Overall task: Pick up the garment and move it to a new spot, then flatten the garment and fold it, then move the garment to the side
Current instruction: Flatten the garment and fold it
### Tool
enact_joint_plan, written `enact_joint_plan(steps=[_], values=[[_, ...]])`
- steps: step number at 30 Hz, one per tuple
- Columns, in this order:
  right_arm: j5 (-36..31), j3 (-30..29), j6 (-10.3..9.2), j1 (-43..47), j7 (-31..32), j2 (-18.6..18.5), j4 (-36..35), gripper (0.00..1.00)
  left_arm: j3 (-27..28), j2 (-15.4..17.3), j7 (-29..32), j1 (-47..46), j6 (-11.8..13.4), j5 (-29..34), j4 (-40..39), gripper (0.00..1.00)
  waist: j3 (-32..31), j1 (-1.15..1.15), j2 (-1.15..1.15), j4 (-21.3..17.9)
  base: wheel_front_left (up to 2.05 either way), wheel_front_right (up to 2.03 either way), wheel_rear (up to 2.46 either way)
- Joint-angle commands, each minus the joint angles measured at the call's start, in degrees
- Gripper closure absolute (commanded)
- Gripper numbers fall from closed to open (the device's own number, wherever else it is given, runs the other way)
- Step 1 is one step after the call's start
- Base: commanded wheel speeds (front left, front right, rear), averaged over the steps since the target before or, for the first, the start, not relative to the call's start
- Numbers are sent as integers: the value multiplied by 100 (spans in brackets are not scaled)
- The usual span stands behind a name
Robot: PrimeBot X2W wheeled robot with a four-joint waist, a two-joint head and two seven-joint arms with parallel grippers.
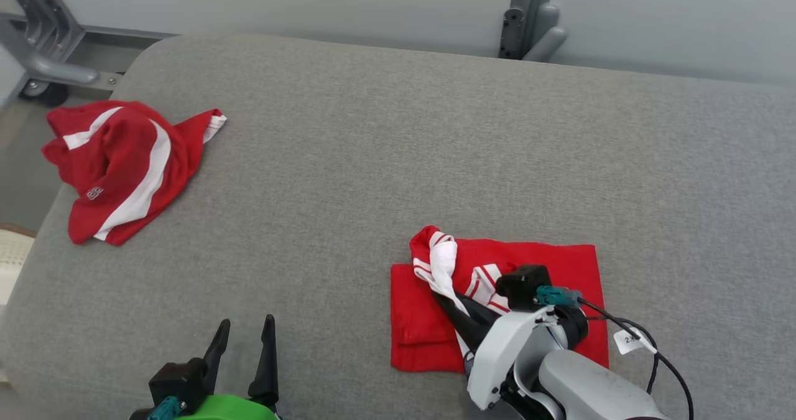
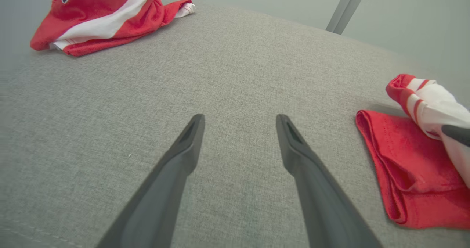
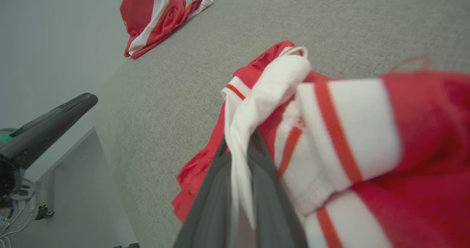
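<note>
- Grey padded surface [image 1: 398, 158]: one; rounded corner at 10 o'clock, far edge along 12. The middle and the 2 o'clock side are bare.
- Two red-and-white garments: the folded garment [image 1: 559, 270] at 5 o'clock, in from the edges; the crumpled garment [image 1: 118, 165] at 9 o'clock, at the left edge.
- Two grippers: the right gripper [image 3: 240, 148] pinches the folded garment's white striped cloth; the left gripper [image 1: 246, 322], at 7 o'clock, is spread wide and empty.

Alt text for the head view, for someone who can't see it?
The right gripper is shut on the white striped edge of a folded red garment on the grey cushion. The open left gripper hovers lower left; a second red garment lies crumpled far left.
</note>
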Motion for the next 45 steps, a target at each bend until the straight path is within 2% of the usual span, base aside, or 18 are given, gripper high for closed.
enact_joint_plan(steps=[1,3,4,5,6,14,19,22,32,41,42,43,45], values=[[98,100,1,-118,-91,73,151,100,20,11,3,27,-6,-23,12,0,36,0,0,316,0,0,0],[172,225,1,-185,-148,148,252,100,34,12,2,57,-14,-12,8,0,31,0,0,343,0,0,0],[214,269,1,-215,-171,167,302,91,46,12,3,69,-7,-14,10,0,25,0,0,348,0,0,0],[253,308,1,-254,-212,179,344,19,59,12,3,78,6,-20,8,0,21,0,0,344,0,0,0],[303,320,1,-290,-255,193,361,0,69,11,2,79,20,-27,2,0,14,0,0,330,0,0,0],[574,83,1,-391,-428,77,-178,0,169,12,3,93,74,-61,-67,0,-71,0,0,27,0,0,0],[306,-976,1,144,-422,-233,-1006,0,179,12,3,123,81,-86,-80,0,-155,0,0,-247,0,0,0],[222,-1205,1,398,-423,-362,-1028,0,175,13,2,114,80,-83,-81,0,-175,0,0,-319,0,0,0],[343,-942,1,472,-424,-395,-797,0,120,12,3,26,35,-37,-53,0,-91,0,0,-224,0,0,0],[429,-622,1,71,-424,-311,-88,0,142,12,3,36,33,-49,-43,0,11,0,0,81,0,0,0],[431,-587,1,42,-424,-295,-33,9,148,12,2,32,40,-59,-42,0,23,0,0,99,0,0,0],[440,-572,1,4,-424,-282,18,26,145,12,3,27,47,-71,-46,0,36,0,0,113,0,0,0],[445,-502,1,-55,-424,-282,85,93,135,12,2,21,61,-92,-56,0,61,0,0,134,0,0,0]])
